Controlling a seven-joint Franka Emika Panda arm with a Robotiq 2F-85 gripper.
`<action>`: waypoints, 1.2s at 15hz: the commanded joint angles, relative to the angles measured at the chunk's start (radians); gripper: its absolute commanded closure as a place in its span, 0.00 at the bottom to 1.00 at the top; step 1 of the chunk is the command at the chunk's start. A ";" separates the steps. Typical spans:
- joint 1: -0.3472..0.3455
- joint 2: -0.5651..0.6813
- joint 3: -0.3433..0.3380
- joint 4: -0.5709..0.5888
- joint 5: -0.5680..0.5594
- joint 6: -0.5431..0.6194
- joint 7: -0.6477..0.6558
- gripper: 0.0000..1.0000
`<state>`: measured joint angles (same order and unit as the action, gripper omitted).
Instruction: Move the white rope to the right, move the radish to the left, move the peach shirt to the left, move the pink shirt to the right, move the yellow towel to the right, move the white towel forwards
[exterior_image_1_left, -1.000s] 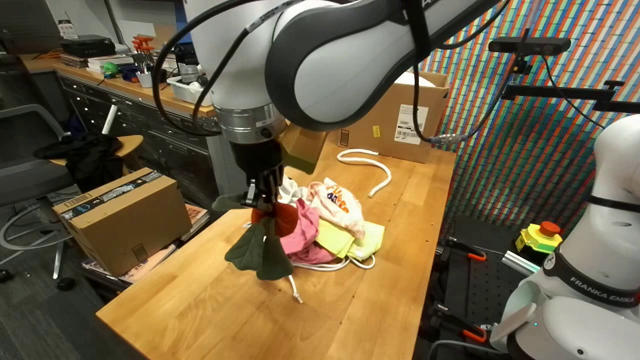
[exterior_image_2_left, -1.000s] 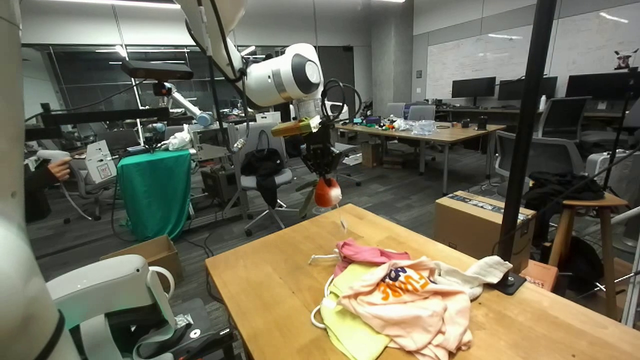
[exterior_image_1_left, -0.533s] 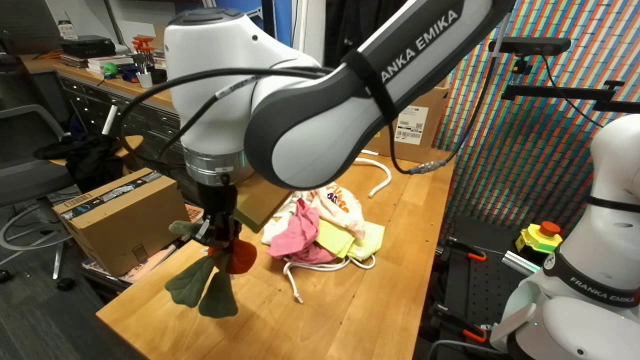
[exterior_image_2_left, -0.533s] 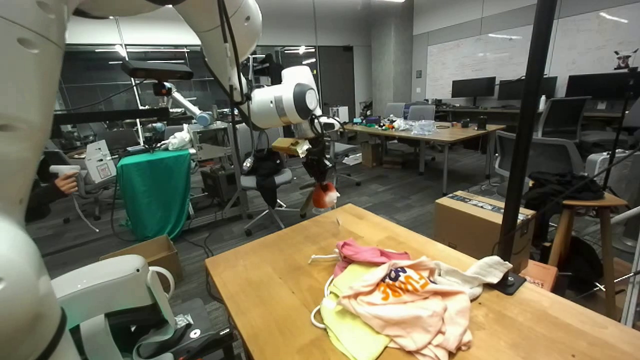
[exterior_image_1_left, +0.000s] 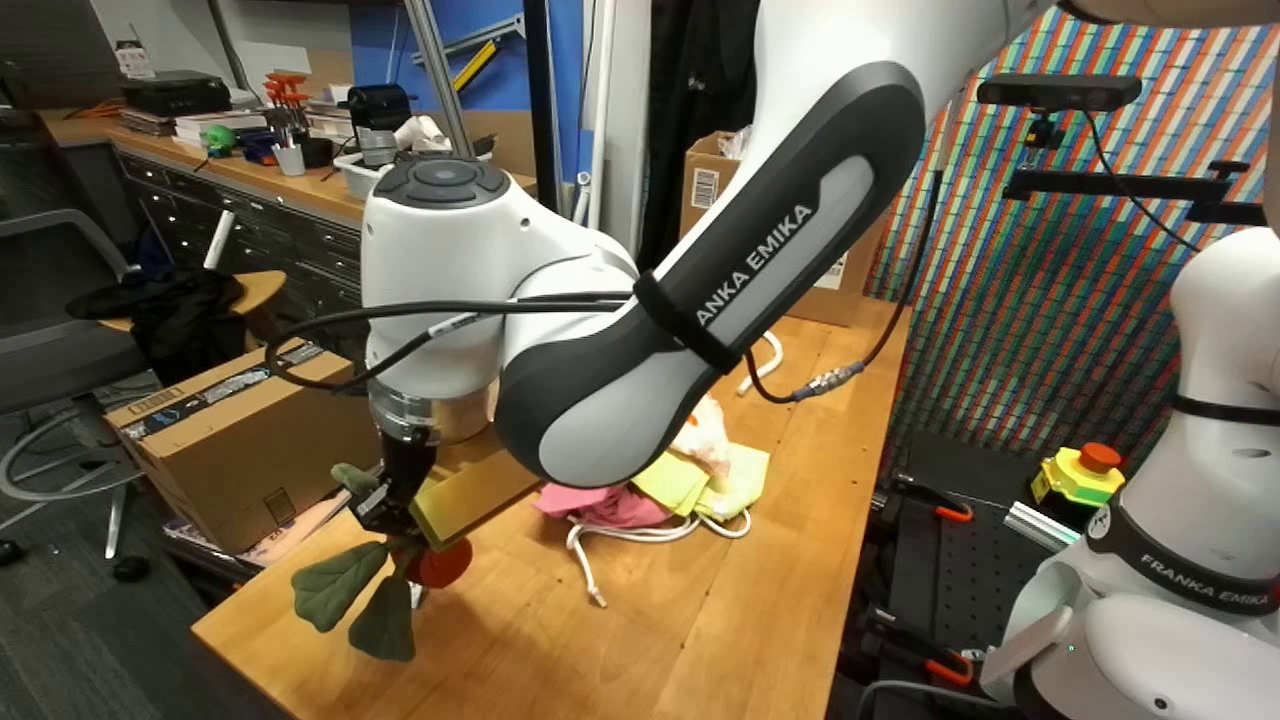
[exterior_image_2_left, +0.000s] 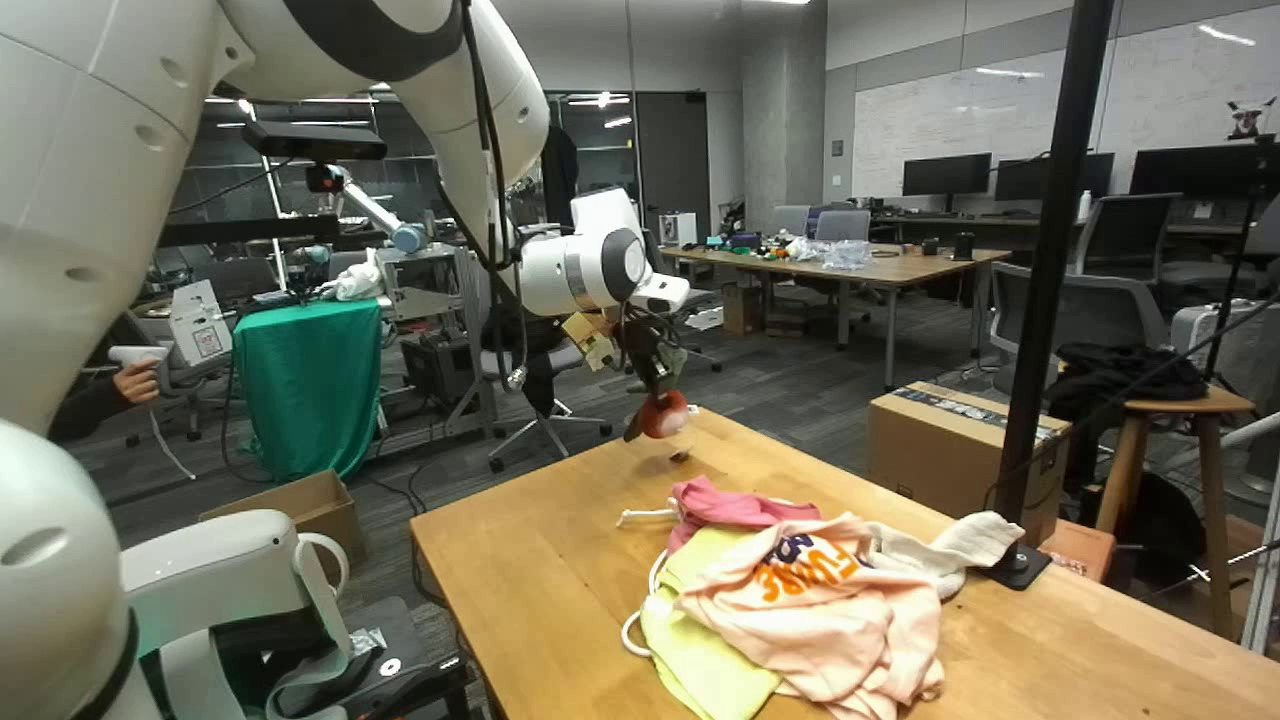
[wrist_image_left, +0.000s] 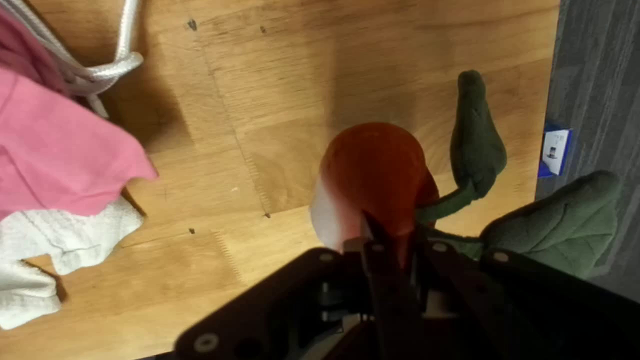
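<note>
in an exterior view the arm base (exterior_image_1_left: 1190, 500) reads "franka emika"; lettering on the peach shirt (exterior_image_2_left: 830, 620) is too folded to read. the gripper (wrist_image_left: 392, 245) has its fingers closed on the radish (wrist_image_left: 372, 175), held over the table (exterior_image_2_left: 540, 560) near an edge; in the wrist view one leaf (wrist_image_left: 560, 230) crosses that edge. table shows between radish and pink shirt (wrist_image_left: 60, 155).

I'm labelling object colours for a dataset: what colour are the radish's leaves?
The leaves are dark green, seen best in the wrist view.
</note>
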<state>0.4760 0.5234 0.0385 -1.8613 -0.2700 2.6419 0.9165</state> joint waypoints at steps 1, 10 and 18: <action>0.071 0.050 -0.077 0.041 -0.022 0.066 0.138 0.94; 0.148 0.099 -0.137 0.044 0.010 0.128 0.332 0.94; 0.123 0.075 -0.073 0.019 0.023 0.090 0.244 0.21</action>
<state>0.6141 0.6148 -0.0564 -1.8406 -0.2669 2.7397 1.2098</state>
